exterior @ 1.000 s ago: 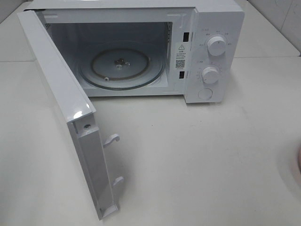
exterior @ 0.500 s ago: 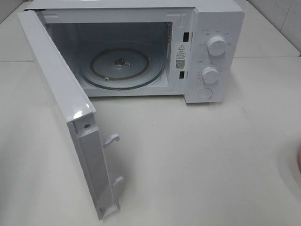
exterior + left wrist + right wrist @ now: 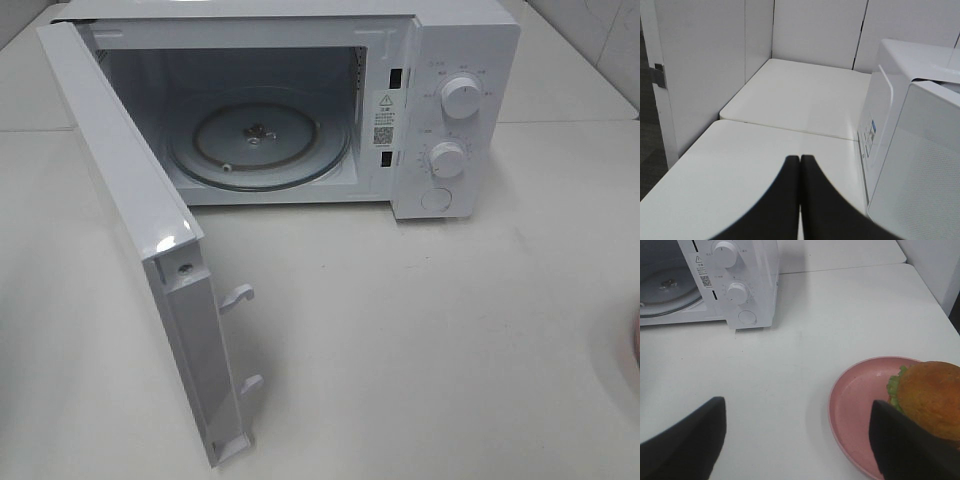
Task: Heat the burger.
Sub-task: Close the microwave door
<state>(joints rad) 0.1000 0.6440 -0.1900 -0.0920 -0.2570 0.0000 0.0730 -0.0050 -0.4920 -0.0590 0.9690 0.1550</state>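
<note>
Microwave (image 3: 300,110) door open, burger not yet loaded.
I see the burger (image 3: 932,397) on its pink plate (image 3: 855,405); right claw (image 3: 797,440) spread wide and empty, left claw (image 3: 800,200) closed, empty.

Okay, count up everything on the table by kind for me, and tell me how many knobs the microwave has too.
Microwave: 1, door open, glass turntable inside
Knobs: 2, upper knob and lower knob
Pink plate: 1
Burger: 1, on the plate
Total: 3 things on the table, plus 2 knobs
</note>
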